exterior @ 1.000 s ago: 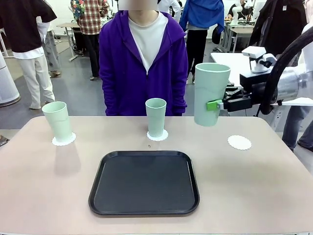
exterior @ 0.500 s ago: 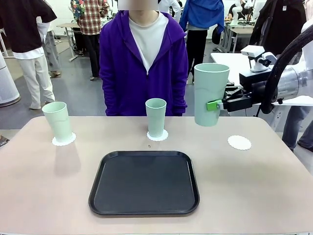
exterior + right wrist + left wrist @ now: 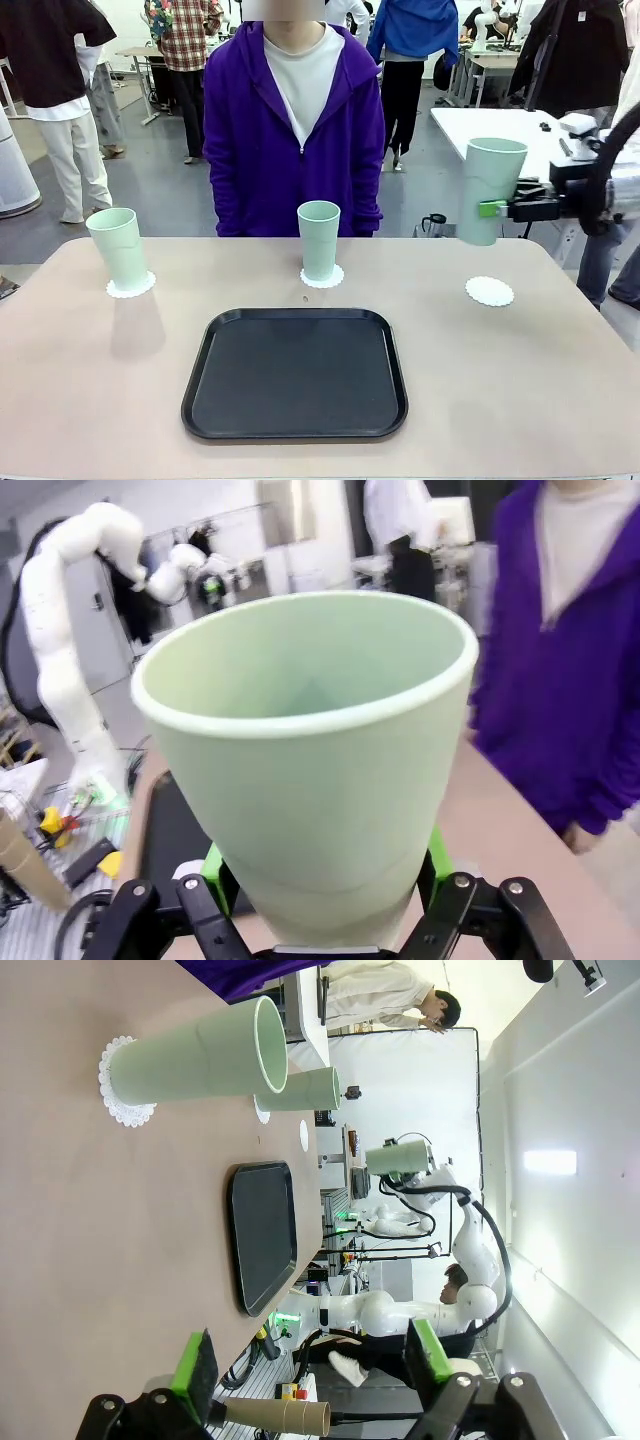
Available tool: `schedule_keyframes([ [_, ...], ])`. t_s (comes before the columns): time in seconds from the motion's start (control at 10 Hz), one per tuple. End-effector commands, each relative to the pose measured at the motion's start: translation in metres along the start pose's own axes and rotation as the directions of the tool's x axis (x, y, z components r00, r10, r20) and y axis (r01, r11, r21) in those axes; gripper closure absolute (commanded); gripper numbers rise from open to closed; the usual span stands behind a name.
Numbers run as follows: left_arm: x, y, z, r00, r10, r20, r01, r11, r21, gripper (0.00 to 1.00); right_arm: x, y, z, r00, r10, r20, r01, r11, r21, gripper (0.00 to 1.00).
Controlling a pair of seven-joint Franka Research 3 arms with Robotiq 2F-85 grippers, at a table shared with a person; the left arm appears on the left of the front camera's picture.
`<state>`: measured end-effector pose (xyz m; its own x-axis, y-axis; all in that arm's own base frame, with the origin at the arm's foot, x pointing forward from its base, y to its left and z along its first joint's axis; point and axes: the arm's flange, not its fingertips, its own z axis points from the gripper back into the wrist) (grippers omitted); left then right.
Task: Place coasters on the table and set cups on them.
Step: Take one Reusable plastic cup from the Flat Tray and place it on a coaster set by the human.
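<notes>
We see two pale mint-green plastic tumblers [image 3: 119,250] [image 3: 319,239] standing on lacy white paper doilies along the beige table's [image 3: 560,380] far edge. Our right gripper [image 3: 490,209], jaws clamped on the third tumbler [image 3: 490,190], holds it above the bare third doily [image 3: 489,291] near the far right corner. Our left gripper [image 3: 310,1365] has its jaws apart, holding nothing.

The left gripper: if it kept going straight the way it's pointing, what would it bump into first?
Probably nothing close. The left gripper is open and points along the table. The black tray lies flat below that line; the left cup stands off to one side. Depth is hard to judge.
</notes>
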<state>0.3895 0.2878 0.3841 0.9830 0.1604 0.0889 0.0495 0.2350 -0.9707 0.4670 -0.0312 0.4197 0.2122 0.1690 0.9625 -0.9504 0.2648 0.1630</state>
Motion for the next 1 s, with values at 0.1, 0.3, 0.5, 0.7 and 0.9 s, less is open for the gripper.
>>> schedule_keyframes([
  [0.1, -0.002, -0.002, 0.001, 1.000, -0.003, 0.003, 0.003, 1.000, -0.003, 0.00, -0.015, -0.048, 0.024, 0.997, 0.049, 0.062, -0.043, 0.993, -0.106, 0.16],
  [0.3, -0.002, -0.002, 0.001, 1.000, -0.003, 0.003, 0.003, 1.000, -0.003, 0.00, -0.024, -0.064, 0.043, 0.997, 0.046, 0.068, -0.035, 0.986, -0.163, 0.16],
  [0.5, -0.002, -0.002, 0.001, 1.000, -0.003, 0.003, 0.003, 1.000, -0.003, 0.00, -0.028, -0.069, 0.043, 0.997, 0.042, 0.061, -0.031, 0.985, -0.169, 0.16],
  [0.7, -0.002, -0.002, 0.001, 1.000, -0.003, 0.003, 0.003, 1.000, -0.003, 0.00, -0.029, -0.064, 0.048, 0.999, 0.024, 0.046, -0.016, 0.988, -0.151, 0.16],
  [0.9, -0.002, -0.002, 0.001, 1.000, -0.003, 0.003, 0.003, 1.000, -0.003, 0.00, -0.029, -0.064, 0.048, 0.999, 0.024, 0.046, -0.016, 0.988, -0.151, 0.16],
])
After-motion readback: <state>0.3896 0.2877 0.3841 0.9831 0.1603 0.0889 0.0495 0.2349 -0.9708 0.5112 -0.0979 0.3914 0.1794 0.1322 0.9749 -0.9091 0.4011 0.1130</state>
